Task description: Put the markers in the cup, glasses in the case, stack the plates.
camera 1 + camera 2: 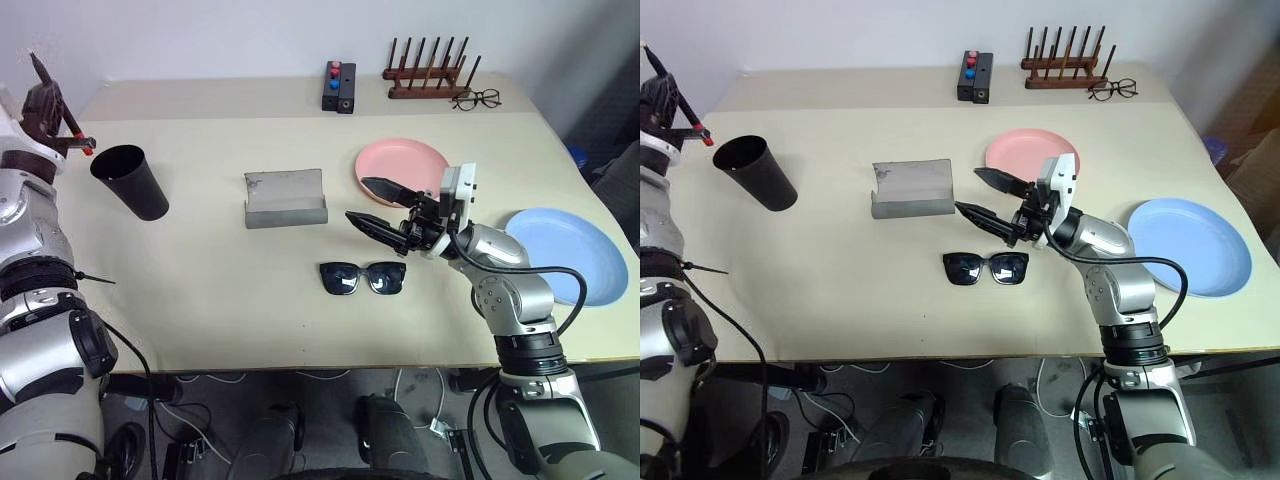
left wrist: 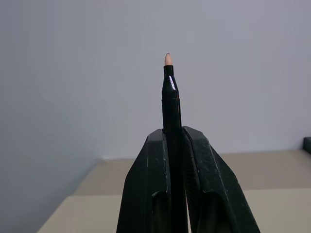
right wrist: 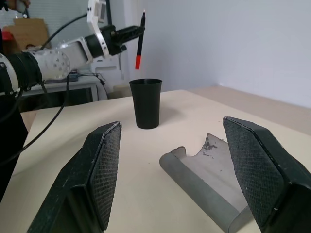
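Head views: the left gripper was clamped on a marker, held above and just left of the cup, probably for dropping in. The right gripper stood with fingers apart, right of the cup, between the case and the glasses.

Left wrist view: marker upright, tip up.

Right wrist view: red end hung over the cup. No legible writing.

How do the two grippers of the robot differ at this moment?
The left gripper is shut on a marker and is raised above the cup; the right gripper is open and holds nothing. The left is at the table's edge, while the right hovers between the case and the sunglasses. Both have two black fingers.
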Robot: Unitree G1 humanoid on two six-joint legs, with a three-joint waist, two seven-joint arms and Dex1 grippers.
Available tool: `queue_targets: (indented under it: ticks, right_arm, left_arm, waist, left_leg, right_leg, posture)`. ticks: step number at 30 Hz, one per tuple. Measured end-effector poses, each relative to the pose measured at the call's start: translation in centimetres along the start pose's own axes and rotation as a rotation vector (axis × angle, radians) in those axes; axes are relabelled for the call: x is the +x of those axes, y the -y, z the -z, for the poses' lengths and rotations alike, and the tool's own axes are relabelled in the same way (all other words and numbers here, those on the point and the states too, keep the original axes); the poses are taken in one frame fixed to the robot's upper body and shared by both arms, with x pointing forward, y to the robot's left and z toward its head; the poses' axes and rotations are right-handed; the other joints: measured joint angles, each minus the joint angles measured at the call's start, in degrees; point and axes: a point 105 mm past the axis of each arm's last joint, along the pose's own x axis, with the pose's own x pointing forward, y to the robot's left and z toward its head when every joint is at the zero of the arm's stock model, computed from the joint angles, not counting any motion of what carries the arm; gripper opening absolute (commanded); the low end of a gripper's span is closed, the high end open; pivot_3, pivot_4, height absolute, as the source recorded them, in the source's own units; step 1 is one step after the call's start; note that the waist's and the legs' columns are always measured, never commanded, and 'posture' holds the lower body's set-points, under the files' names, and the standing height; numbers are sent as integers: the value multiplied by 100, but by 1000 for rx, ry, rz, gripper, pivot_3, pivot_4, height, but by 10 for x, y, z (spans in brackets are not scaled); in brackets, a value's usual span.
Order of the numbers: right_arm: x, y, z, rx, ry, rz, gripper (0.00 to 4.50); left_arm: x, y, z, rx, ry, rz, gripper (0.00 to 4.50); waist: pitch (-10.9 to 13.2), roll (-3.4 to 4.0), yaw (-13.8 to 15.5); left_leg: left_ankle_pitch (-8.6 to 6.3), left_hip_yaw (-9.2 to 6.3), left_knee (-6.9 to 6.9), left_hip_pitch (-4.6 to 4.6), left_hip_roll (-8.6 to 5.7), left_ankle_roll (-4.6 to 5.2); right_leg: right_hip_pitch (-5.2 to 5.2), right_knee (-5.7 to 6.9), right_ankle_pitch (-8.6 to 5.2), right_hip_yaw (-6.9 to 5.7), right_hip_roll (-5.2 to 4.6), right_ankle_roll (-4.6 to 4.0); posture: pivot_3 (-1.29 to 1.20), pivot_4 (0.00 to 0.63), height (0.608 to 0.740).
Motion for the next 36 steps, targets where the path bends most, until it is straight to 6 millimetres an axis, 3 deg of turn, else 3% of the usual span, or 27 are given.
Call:
queue_targets:
  ticks: [7,20,21,23,28,29,34,36]
  right_arm:
    - [0,0,0,-1,0,1,3404]
    - [0,1,0,-4,-4,8,3404]
    - [0,1,0,-4,-4,8,3404]
    - [0,1,0,-4,-5,8,3404]
    - [0,1,0,-4,-5,8,3404]
    - [0,1,0,-4,-5,8,3404]
    - [1,2,-2,-9,-2,5,3404]
    - [1,3,-3,-12,0,4,3404]
  left_arm:
    - [-3,16,14,-103,12,59,62]
    - [-15,11,34,-49,-40,30,62]
    - [-15,11,35,-48,-43,30,884]
    - [-15,12,36,-48,-46,34,1670]
    - [-15,14,36,-45,-48,43,4225]
    - [-15,14,36,-48,-46,47,4399]
    - [-10,26,28,-108,-22,127,4399]
    - [-6,43,22,-140,-17,231,4399]
  waist:
    - [0,0,-49]
    - [0,0,-27]
    - [0,0,-27]
    - [0,0,-27]
    - [0,0,-36]
    - [0,0,-34]
    - [0,0,-32]
    - [0,0,-25]
  left_leg:
    - [0,1,-2,1,3,0]
    - [0,1,-1,1,3,0]
    - [0,1,-2,1,3,0]
    - [0,1,-2,1,3,0]
    - [0,1,-2,1,3,0]
    - [0,1,-2,1,3,0]
    - [0,1,-1,0,3,0]
    - [0,0,0,-1,2,0]
  right_leg:
    - [-3,1,0,1,-2,0]
    - [-3,1,0,1,2,0]
    - [-3,1,0,1,2,0]
    - [-3,1,0,1,1,0]
    - [-3,2,0,1,1,0]
    - [-3,2,0,1,1,0]
    - [-3,1,0,1,1,0]
    - [-1,1,0,0,1,0]
  posture:
    - [0,150,740]
    - [0,150,740]
    - [0,150,740]
    - [0,150,740]
    - [0,150,740]
    - [0,150,740]
    - [0,150,740]
    - [0,150,740]
